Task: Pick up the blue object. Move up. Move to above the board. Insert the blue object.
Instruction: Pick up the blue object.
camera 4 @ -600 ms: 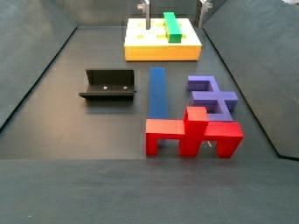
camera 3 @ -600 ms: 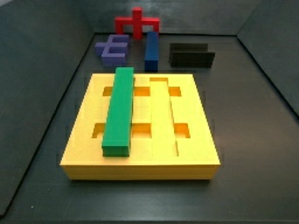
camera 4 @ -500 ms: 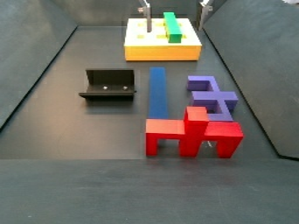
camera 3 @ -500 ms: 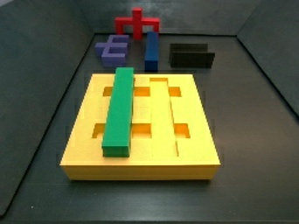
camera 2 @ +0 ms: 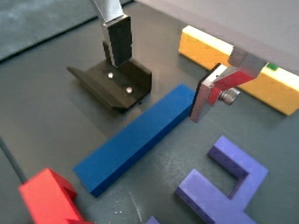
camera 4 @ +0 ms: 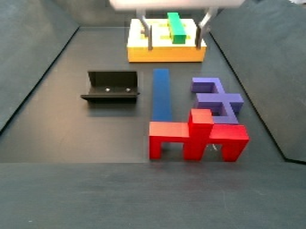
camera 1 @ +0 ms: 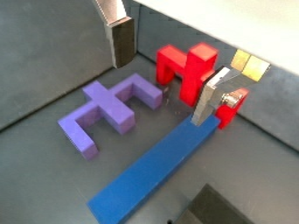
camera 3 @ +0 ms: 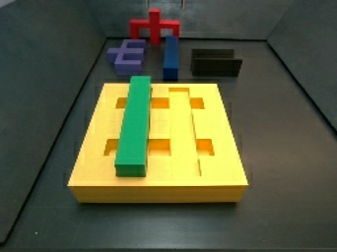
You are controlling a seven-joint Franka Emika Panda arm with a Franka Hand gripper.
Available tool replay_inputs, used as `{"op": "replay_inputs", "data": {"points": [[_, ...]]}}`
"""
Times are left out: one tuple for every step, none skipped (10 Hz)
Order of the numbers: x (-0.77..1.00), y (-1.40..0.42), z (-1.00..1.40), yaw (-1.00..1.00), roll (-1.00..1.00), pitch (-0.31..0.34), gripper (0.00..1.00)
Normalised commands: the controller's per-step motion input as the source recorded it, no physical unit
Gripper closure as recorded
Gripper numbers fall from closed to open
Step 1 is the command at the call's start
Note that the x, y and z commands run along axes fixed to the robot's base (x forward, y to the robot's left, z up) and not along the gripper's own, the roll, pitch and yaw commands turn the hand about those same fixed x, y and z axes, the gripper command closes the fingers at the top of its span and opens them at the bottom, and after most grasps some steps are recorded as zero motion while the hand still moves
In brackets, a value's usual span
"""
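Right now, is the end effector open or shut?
Open. In both wrist views the end effector hangs above the blue object, fingers wide apart, nothing between them.

Matt, smooth, plastic-looking faces on the blue object (camera 2: pixel 136 136), the board (camera 3: pixel 211 169), the green bar (camera 3: pixel 134 122), the purple-blue E-shaped block (camera 1: pixel 107 107) and the red piece (camera 4: pixel 198 136), with no gloss on any of them. Dark matt finish on the table (camera 4: pixel 72 107) and on the fixture (camera 2: pixel 115 85), the latter looking like painted metal with small pale screw heads. Above the blue object in both wrist views, gripper (camera 2: pixel 166 70) spread wide, its fingers (camera 1: pixel 212 94) brushed silver metal plates with dull dark pads.
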Motion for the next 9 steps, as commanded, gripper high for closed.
{"op": "replay_inputs", "data": {"points": [[0.0,0.0,-0.82,0.0,-0.1,-0.154,0.0],[-0.05,0.0,-0.78,0.0,-0.06,-0.227,0.0],[-0.05,0.0,-0.77,0.0,-0.05,-0.231,0.0],[-0.12,0.07,-0.77,0.0,-0.02,-0.241,0.0],[-0.05,0.07,-0.76,0.0,-0.04,-0.233,0.0],[0.0,0.01,-0.66,0.0,-0.05,-0.151,0.0],[0.0,0.0,-0.56,-0.03,-0.09,-0.084,0.0],[0.13,0.0,-0.51,-0.09,-0.17,-0.001,0.0],[0.28,0.0,-0.45,-0.11,-0.19,0.0,0.0]]}}
